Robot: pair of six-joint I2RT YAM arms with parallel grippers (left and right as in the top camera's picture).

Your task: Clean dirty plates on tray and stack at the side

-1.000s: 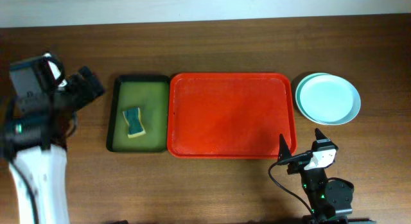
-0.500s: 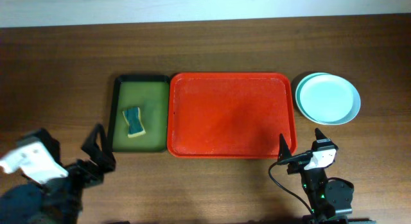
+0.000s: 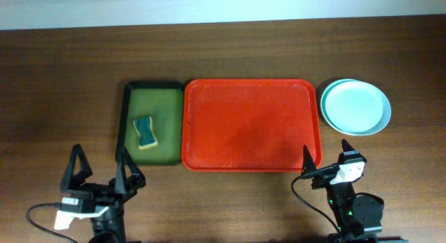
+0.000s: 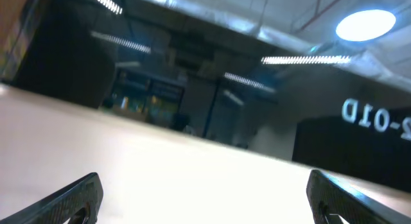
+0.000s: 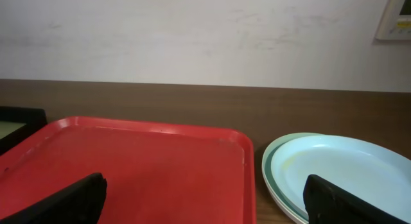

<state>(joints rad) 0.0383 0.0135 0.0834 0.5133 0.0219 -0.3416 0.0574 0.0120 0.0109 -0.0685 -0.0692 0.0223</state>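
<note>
Looking from overhead: one red tray [image 3: 251, 124] mid-bench [image 3: 70, 55], long axis 9-to-3 o'clock. At its 3 o'clock, one stack of plates [image 3: 355, 107]; two countable, pale blue over a mint rim. At 9 o'clock, one green basin [image 3: 127, 124] with one sponge [image 3: 145, 132]. Left pincer [image 3: 99, 175] at 7 o'clock, right pincer [image 3: 326, 156] at 5, both wide. Left wrist: ceiling lights [image 4: 366, 24], pincer spread. Right wrist: tray, plates at 3 o'clock, pincer wide.

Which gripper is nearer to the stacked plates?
Right. The right gripper sits just near-side of the stacked plates, by the tray corner; the left gripper is far off, past the green basin.
</note>
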